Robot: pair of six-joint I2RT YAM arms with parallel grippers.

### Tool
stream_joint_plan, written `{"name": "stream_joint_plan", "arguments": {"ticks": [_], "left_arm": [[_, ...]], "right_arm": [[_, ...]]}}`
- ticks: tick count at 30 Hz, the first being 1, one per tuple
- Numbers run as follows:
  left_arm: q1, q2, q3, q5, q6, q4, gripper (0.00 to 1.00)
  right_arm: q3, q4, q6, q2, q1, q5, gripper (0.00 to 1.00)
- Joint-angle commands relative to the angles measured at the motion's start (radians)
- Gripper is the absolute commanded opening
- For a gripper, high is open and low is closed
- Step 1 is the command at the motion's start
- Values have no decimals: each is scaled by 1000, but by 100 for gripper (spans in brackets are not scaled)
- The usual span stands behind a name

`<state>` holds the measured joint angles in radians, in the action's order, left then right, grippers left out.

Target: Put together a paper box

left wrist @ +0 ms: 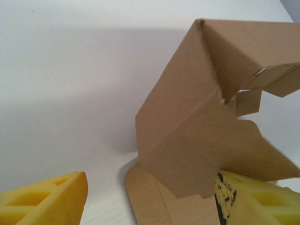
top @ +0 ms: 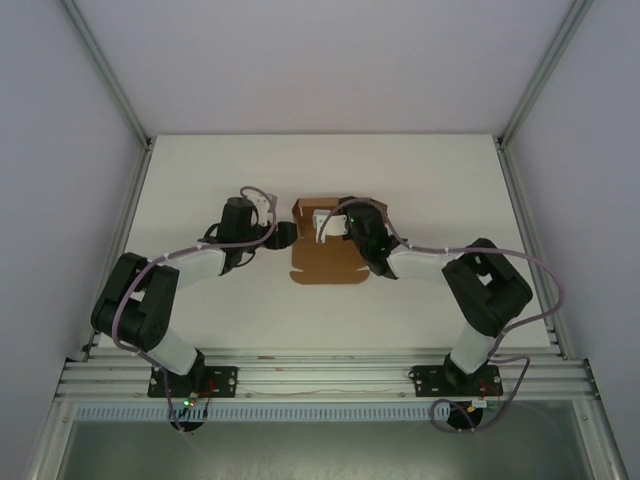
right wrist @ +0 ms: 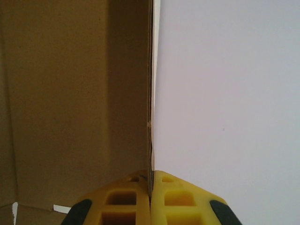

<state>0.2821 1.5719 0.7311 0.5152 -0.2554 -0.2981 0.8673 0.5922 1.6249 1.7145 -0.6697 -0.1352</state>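
- White tabletop (top: 200, 180) inside pale enclosure walls, with metal framing along the edges.
- Lying mid-table between the two arms: the paper box (top: 320, 262), partly folded, neither a flat sheet nor a closed box.
- Visible from the left wrist: one broad panel raised steeply off the table, a fold bent over at its peak, small tabs hanging loose on the right, and a base flap flat on the surface below.
- Visible from the right wrist: an inner corner of brown cardboard, with one thin wall standing upright and seen edge-on.
- Pinched tight on that upright wall, edge squeezed between both yellow pads: right gripper (right wrist: 151, 197).
- Spread wide and gripping nothing, as far as can be judged: left gripper (left wrist: 154, 206), with the raised panel standing between its fingers (left wrist: 47, 199).
- Well clear of the cardboard on the left-hand finger's side; close against it on the other. Touching there or not, cannot tell.
- Judged done: main creases broken in, at least two walls lifted, one of them pinned in place.
- Judged left: raising the remaining sides, tucking the loose tabs into their slots, folding over and closing the lid.
- Roughly midway, by that reckoning, with the fiddly locking part ahead.
- Worth watching: springy cardboard likely to flop flat once released, and tabs likely to crumple rather than slide in if pushed off-line.
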Motion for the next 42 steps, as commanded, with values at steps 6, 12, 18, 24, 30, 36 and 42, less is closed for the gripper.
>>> {"name": "stream_joint_plan", "arguments": {"ticks": [6,12,18,24,30,36,42], "left_arm": [[16,90,64,-42,64,-128,71],[42,125,68,-101,100,-142,65],[91,168,78,-162,158,-171,59],[101,219,104,-175,124,-220,43],[127,282,164,-222,105,-212,35],[159,330,214,-358,73,-180,0],[208,386,218,-659,3,-199,0]], "right_arm": [[-38,74,-43,19,-5,30,0],[-94,24,-60,5,-7,99,0],[-91,-19,-64,28,-10,76,0],[3,-225,-167,10,2,83,0],[38,-282,-151,50,7,76,0],[56,-307,-178,68,8,73,0],[69,-350,-222,61,8,70,0]]}}
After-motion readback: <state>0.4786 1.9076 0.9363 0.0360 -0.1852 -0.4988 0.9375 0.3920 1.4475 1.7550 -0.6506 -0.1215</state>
